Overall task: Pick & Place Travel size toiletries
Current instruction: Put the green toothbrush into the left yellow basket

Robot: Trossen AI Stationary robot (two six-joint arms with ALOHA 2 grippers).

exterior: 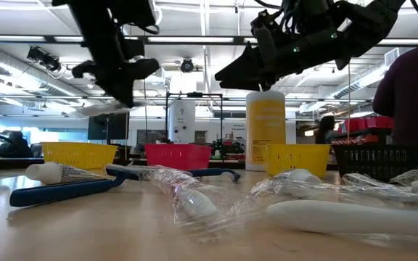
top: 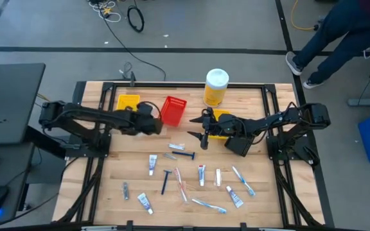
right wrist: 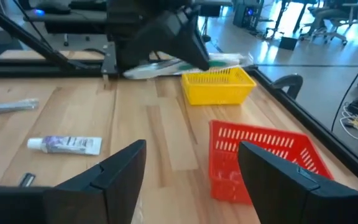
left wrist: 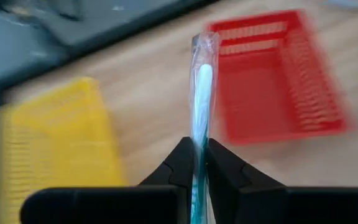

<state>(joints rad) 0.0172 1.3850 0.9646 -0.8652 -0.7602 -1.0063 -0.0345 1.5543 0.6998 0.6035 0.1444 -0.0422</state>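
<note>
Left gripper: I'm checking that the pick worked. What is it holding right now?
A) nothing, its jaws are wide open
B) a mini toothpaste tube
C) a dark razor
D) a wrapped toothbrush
D. The left wrist view shows the left gripper with its jaws shut on a slim wrapped toothbrush, which sticks out past them above the table between the yellow bin and the red bin.

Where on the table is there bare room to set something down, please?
Bare wood lies along the left edge, below the yellow bin and left of the small tube, and at the right front corner. The toiletries crowd the middle front; bins, bottle and both arms fill the back.
</note>
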